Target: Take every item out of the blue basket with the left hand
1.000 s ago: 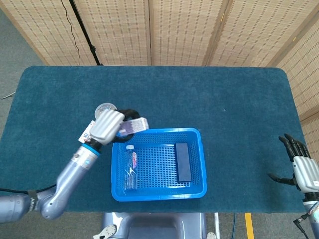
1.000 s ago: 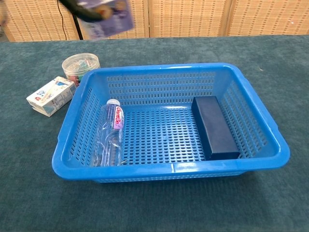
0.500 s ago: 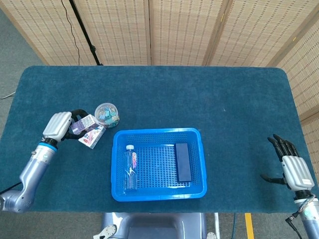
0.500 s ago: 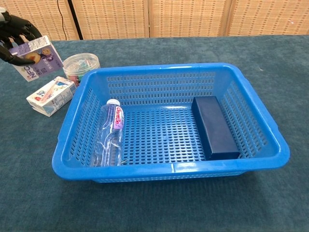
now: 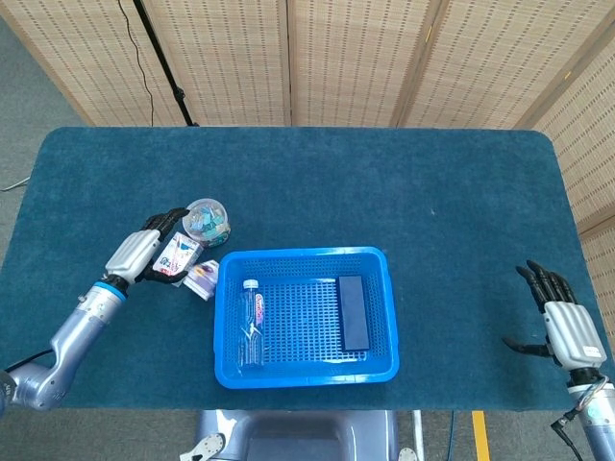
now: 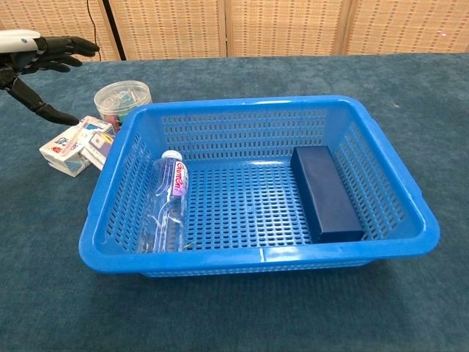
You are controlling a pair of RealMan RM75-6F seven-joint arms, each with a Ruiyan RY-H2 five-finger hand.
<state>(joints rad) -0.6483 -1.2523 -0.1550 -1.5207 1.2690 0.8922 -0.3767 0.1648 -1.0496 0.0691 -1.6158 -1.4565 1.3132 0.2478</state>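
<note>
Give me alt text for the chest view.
A blue basket on a teal table still holds a clear bottle and dark blue box. Left of it, the open left hand hovers above two cartons and a jar.

glossy plastic basket (perforated), matt cloth table

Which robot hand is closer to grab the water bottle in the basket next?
The left hand. It is open beside the blue basket, near the bottle. The right hand sits far off at the table's edge.
</note>
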